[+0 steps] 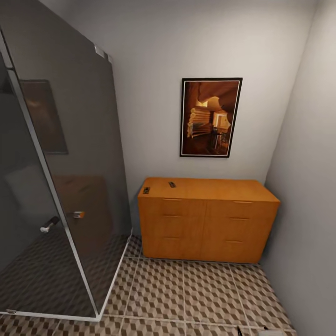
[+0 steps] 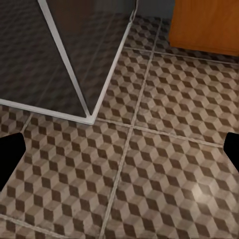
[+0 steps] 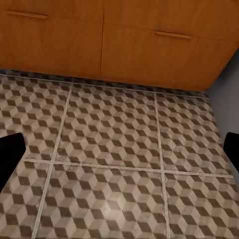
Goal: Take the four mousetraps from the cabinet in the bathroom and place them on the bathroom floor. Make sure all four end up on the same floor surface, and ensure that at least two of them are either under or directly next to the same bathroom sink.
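In the left wrist view, the left hand (image 2: 119, 154) is showing as two flat black fingertips (image 2: 10, 154), plain and matte, with slanted inner edges and no markings, screws or cables to be seen. The right hand (image 3: 119, 154) is appearing in the right wrist view in the same way, its black fingertips (image 3: 11, 152) blunt and angular, one at each side edge. At the bottom edge of the head view, a small pale grey and black bit of the robot's body (image 1: 261, 332) is peeking in, too little of it visible to tell which part it is.
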Motion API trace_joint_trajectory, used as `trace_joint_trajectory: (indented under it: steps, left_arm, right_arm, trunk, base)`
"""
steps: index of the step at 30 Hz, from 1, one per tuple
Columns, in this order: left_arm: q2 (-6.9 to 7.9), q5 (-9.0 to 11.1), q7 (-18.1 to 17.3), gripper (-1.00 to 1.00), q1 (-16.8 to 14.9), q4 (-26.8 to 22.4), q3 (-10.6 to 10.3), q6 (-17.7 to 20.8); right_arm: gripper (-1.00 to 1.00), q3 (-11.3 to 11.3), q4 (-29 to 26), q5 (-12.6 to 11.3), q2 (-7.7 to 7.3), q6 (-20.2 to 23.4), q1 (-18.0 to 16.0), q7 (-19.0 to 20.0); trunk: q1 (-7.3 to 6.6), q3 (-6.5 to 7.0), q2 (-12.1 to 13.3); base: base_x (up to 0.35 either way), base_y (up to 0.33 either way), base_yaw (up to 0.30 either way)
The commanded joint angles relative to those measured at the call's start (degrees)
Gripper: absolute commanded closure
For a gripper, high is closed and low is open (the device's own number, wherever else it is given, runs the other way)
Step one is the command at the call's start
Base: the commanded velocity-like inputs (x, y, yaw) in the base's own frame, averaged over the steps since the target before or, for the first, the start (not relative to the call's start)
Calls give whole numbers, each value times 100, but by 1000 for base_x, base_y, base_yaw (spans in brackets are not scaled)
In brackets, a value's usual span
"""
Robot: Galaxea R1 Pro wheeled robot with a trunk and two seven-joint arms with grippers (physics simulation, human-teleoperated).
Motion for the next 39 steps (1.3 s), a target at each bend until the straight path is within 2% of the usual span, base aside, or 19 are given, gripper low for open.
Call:
trace_joint_trajectory:
  steps: [1, 39]
  left_arm:
    - [-2, 41, -13, -100, -8, 22, -6, -34]
    - [-2, 41, -11, -100, -8, 20, -6, -34]
  right_arm:
    - [-100, 49, 21, -47, 2, -28, -5, 8]
    - [-100, 58, 21, -28, -14, -51, -8, 15]
  trunk:
    - [6, -2, -4]
    - [6, -2, -4]
  base:
    - [324, 0, 0]
    - [324, 0, 0]
